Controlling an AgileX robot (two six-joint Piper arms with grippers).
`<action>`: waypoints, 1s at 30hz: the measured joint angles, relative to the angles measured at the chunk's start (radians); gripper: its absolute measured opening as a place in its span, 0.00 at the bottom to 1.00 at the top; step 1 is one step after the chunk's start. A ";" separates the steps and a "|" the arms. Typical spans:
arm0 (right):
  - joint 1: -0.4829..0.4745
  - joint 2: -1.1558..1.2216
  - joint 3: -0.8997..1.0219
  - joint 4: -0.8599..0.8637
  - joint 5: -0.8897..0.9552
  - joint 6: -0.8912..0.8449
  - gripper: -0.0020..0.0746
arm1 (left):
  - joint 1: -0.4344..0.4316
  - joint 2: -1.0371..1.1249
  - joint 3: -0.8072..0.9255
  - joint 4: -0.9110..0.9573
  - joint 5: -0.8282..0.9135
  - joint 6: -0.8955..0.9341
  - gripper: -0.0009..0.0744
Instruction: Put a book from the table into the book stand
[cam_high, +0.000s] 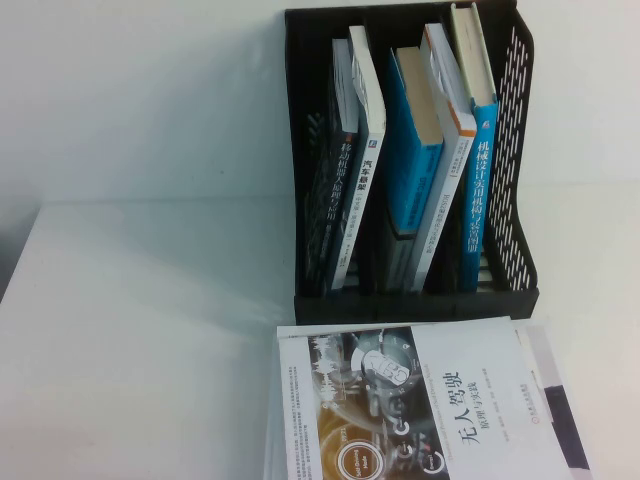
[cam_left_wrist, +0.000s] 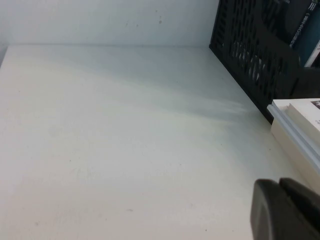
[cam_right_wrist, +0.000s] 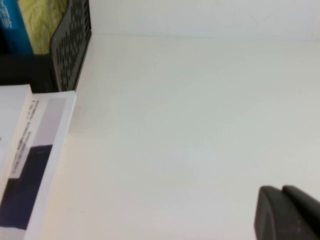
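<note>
Book flat on the bench, both grippers low over bare surface.

The left gripper (cam_left_wrist: 286, 210) and right gripper (cam_right_wrist: 287, 212) each show only dark tips, but their jaws are fully shut; neither touches anything. The book (cam_high: 420, 400) lies just in front of the book stand (cam_high: 410, 300), which holds several upright books (cam_high: 415, 170), on the bench (cam_high: 140, 330).

The table (cam_high: 130, 340) lay bare on both sides of the book (cam_high: 420, 400), which lay just before the book stand (cam_high: 410, 300). Upright books (cam_high: 400, 150) crowded its slots. The left gripper (cam_left_wrist: 285, 210) and right gripper (cam_right_wrist: 287, 212) hung above bare tabletop
</note>
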 joint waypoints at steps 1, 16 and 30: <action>0.000 0.000 0.000 0.000 0.000 0.000 0.02 | 0.000 0.000 0.000 0.000 0.000 0.000 0.01; 0.000 0.000 0.000 0.000 0.000 0.000 0.02 | 0.000 0.000 0.000 -0.004 0.000 0.023 0.01; 0.000 0.000 0.000 0.000 0.000 0.000 0.02 | -0.002 0.000 0.000 -0.017 0.000 0.035 0.01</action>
